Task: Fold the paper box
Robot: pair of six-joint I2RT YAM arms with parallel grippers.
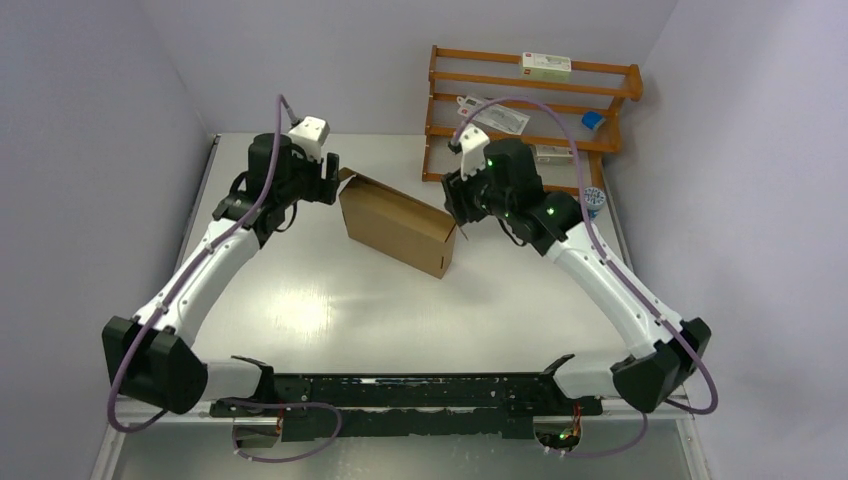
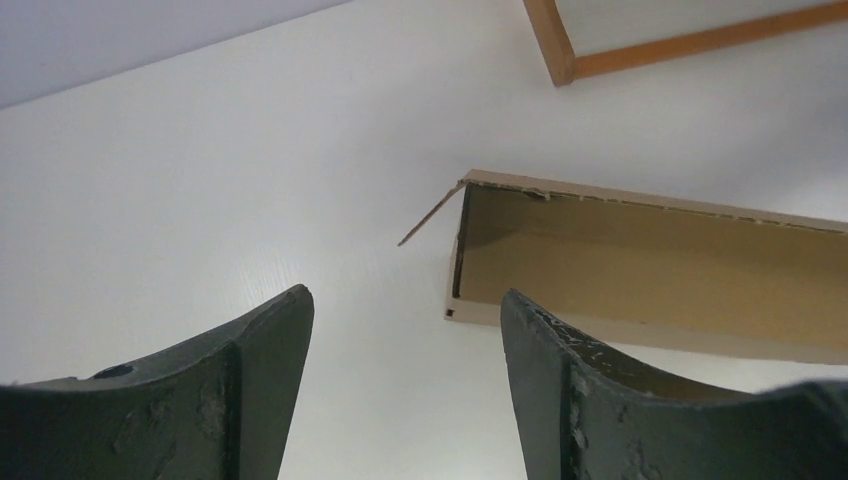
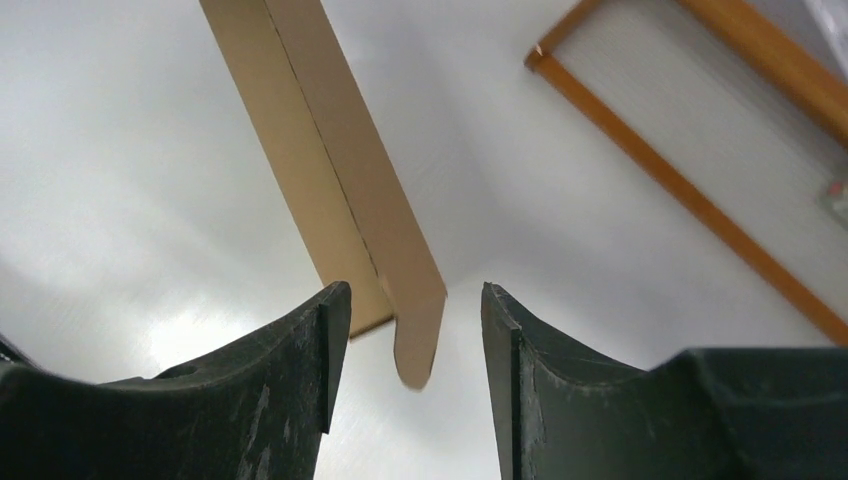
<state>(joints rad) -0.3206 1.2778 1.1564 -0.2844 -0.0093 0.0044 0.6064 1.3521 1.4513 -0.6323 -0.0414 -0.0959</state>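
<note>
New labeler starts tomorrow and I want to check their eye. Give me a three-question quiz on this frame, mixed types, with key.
1. True or false: the paper box lies as a flat, unfolded sheet.
2. The left gripper is: A) shut on the box; B) open, holding nothing; C) out of view.
3. Fill in: in the right wrist view, a cardboard ____ of the box shows between the open fingers of the right gripper.
Key: 1 false, it is folded up into a box shape; 2 B; 3 flap.
</note>
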